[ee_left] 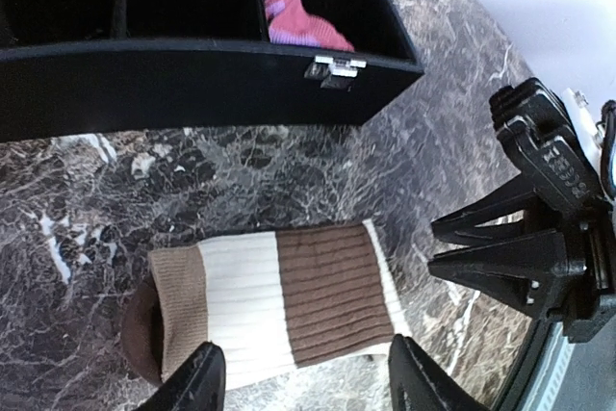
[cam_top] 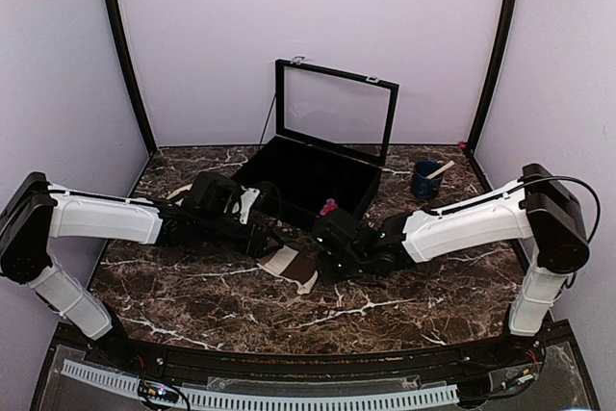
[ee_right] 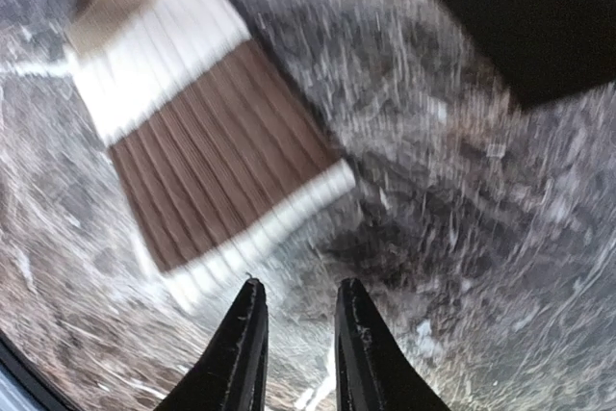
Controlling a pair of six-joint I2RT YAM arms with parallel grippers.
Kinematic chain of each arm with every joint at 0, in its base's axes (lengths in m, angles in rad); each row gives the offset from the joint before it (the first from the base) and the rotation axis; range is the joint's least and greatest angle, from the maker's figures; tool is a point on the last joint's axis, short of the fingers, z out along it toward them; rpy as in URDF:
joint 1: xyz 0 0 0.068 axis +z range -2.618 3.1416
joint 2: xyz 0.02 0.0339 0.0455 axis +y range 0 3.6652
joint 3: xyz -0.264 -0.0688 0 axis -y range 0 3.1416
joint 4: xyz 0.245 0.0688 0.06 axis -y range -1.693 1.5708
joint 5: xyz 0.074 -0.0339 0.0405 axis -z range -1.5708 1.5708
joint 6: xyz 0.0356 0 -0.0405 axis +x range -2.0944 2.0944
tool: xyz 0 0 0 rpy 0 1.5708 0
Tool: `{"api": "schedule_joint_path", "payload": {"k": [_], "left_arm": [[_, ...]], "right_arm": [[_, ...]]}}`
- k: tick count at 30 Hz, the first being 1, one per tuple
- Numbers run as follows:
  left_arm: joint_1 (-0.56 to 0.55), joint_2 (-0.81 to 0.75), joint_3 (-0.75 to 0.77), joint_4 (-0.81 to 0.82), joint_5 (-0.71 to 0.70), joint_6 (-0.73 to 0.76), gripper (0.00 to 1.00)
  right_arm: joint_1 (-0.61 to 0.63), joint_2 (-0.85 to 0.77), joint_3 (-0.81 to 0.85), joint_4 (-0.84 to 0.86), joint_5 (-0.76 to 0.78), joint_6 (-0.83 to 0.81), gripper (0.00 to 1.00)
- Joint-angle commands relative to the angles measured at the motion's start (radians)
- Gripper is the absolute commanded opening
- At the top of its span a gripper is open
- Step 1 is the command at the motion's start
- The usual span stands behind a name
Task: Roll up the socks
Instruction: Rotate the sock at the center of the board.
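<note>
The cream-beige sock [ee_left: 279, 295] — ribbed, brown-banded — lies flat on the marble table [ee_left: 87, 190] just before the black case [ee_left: 192, 84], where the pink sock [ee_left: 298, 16] sits in a compartment. Bare marble lies around it. The left gripper [ee_left: 313, 377] spreads wide at its near edge, empty; the right gripper [ee_right: 300, 344] — narrow, empty — hangs beside its white cuff.

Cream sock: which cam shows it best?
Left wrist. The cream sock lies sharp and almost whole in frame, with its tan, cream and brown bands and its dark end all clear. Right wrist has the sock close but blurred. Top external shows it only small, with little detail.
</note>
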Motion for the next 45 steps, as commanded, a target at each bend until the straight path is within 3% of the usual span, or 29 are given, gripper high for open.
{"api": "schedule_joint_path", "payload": {"k": [1, 4, 12, 17, 22, 45], "left_arm": [[0.005, -0.085, -0.043, 0.016, -0.051, -0.076, 0.59], [-0.002, -0.107, -0.082, 0.009, -0.072, -0.112, 0.56], [-0.043, -0.127, -0.166, -0.008, -0.139, -0.198, 0.29], [-0.046, -0.088, -0.156, -0.052, -0.162, -0.226, 0.12], [-0.048, -0.035, -0.129, -0.097, -0.18, -0.241, 0.03], [-0.054, 0.154, -0.013, -0.165, -0.23, -0.215, 0.0]], "right_arm": [[-0.028, 0.017, 0.073, -0.029, 0.041, -0.046, 0.24], [-0.047, 0.039, 0.11, -0.027, 0.034, -0.067, 0.24], [-0.107, 0.101, 0.17, 0.001, -0.005, -0.122, 0.24], [-0.134, 0.154, 0.212, -0.006, -0.039, -0.142, 0.24], [-0.138, 0.19, 0.222, -0.014, -0.061, -0.143, 0.24], [-0.112, 0.131, 0.044, 0.023, -0.167, -0.075, 0.24]]}}
